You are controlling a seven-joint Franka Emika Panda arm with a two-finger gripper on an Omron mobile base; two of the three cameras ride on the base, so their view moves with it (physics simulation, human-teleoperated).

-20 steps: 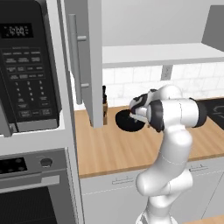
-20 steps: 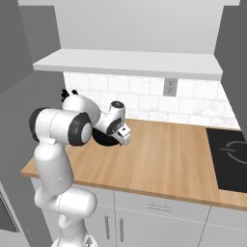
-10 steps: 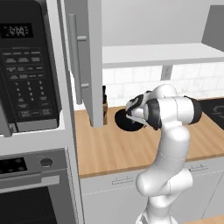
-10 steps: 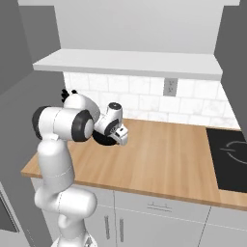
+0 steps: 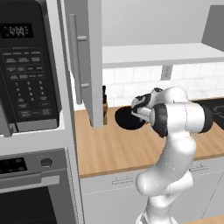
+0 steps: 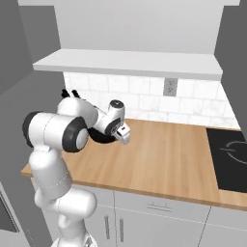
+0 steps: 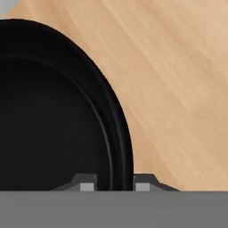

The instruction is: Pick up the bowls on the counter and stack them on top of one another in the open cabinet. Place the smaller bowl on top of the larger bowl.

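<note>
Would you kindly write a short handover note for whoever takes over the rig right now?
Gripper: closed, low over the counter, one fingertip on each side of a black bowl's rim.
Bowl: on the counter below the open cabinet's shelf, near the cabinet door. I cannot tell whether this is the larger or the smaller bowl; the second bowl I cannot make out.
Done: the approach to the rim and the grip on it.
Left: lift the bowl onto the shelf, then bring the other one, ending with the smaller bowl on top of the larger.
</note>
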